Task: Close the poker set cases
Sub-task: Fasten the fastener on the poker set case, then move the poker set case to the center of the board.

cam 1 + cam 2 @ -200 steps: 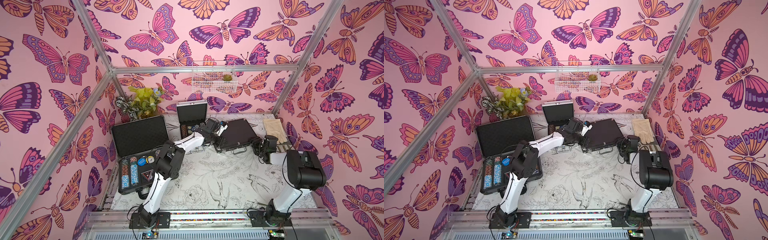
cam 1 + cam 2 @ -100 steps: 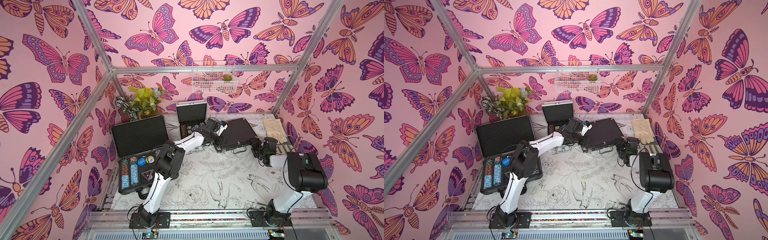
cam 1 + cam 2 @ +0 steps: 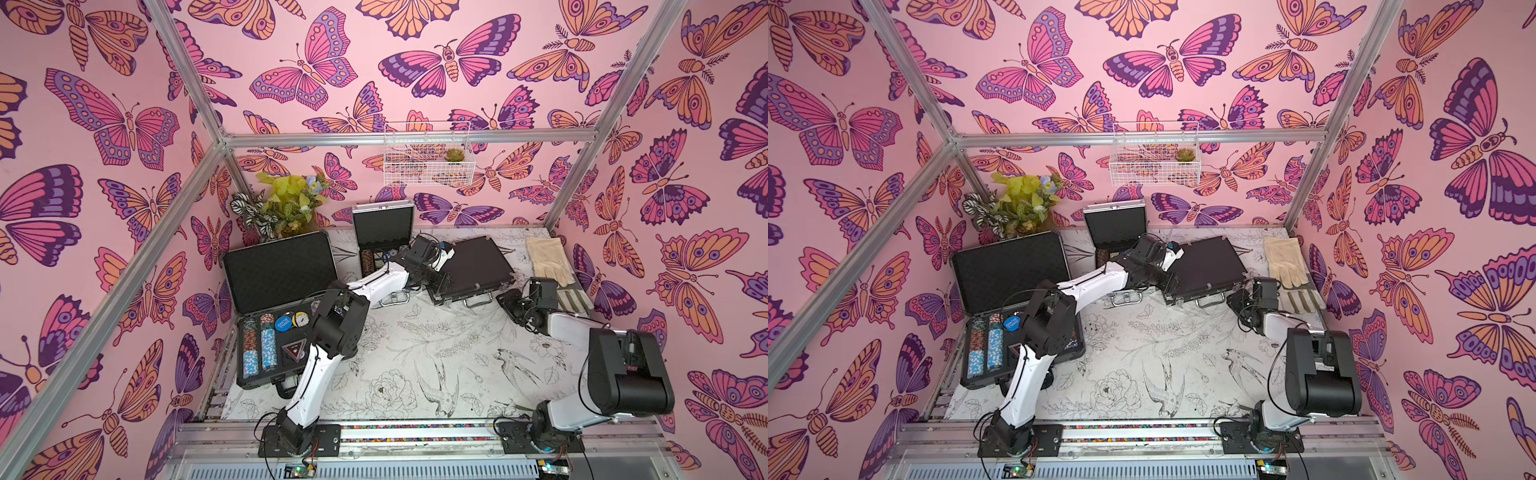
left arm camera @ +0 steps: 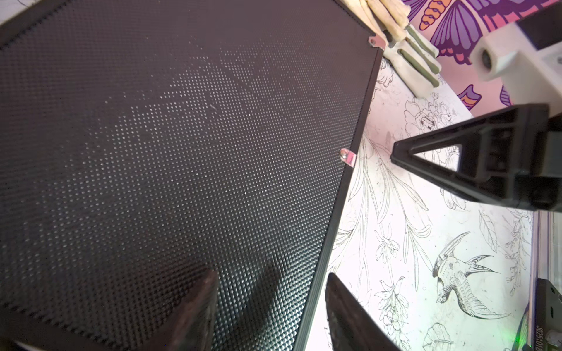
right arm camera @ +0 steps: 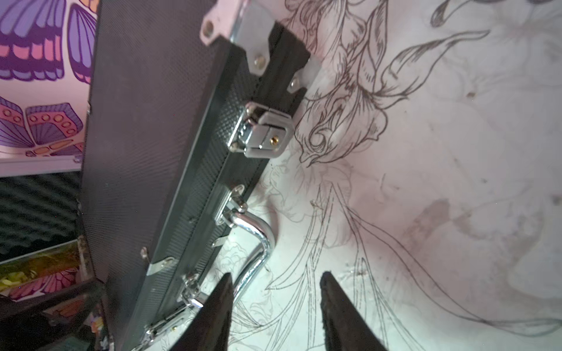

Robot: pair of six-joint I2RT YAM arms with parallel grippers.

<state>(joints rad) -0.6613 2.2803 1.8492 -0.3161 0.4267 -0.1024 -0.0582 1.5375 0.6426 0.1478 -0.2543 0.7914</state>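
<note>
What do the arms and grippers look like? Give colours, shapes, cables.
Both the left arm and right arm have white links, bulky black joint housings and thin black cables. The left gripper and right gripper are black; their fingers taper to points, with triangular cut-outs.

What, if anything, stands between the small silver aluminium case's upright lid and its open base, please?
The left arm's white forearm crosses over the open base of the small silver aluminium case in both top views, so it would likely block the lid coming down.
</note>
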